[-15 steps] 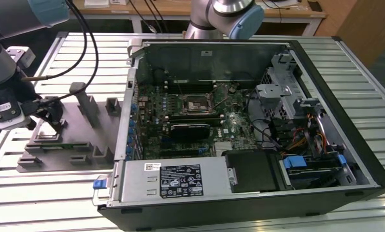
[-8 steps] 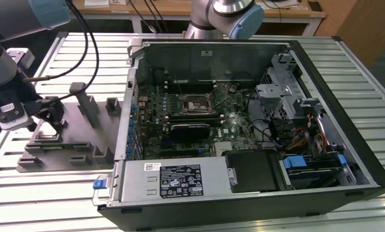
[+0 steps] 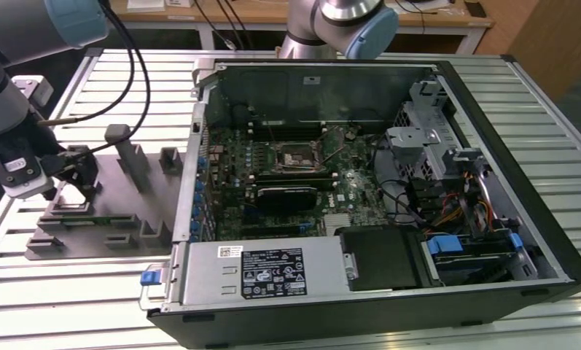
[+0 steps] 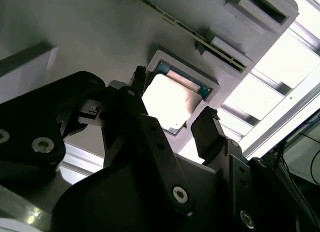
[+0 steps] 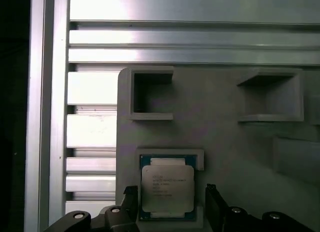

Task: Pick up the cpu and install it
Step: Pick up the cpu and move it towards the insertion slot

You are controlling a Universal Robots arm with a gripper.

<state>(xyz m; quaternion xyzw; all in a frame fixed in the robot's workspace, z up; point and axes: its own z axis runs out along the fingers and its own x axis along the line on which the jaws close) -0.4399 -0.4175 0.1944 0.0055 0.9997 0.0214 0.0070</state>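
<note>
Where it sits flat in a shallow recess of the grey fixture (image 5: 225,142), cpu (image 5: 167,188) faces silver top up. Gripper (image 5: 171,194) hangs over it, fingers spread wide, one either side. Open computer case (image 3: 523,146) lies beside the fixture on slatted metal table (image 3: 543,87).

Shiny metal cpu (image 5: 167,188); matt grey plastic fixture (image 5: 225,137).

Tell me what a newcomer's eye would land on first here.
The opened computer case dominates the exterior view, its motherboard bare. In the first wrist view, the open gripper straddles the shiny cpu, which sits in a pocket of the grey fixture on the slatted metal table.
</note>
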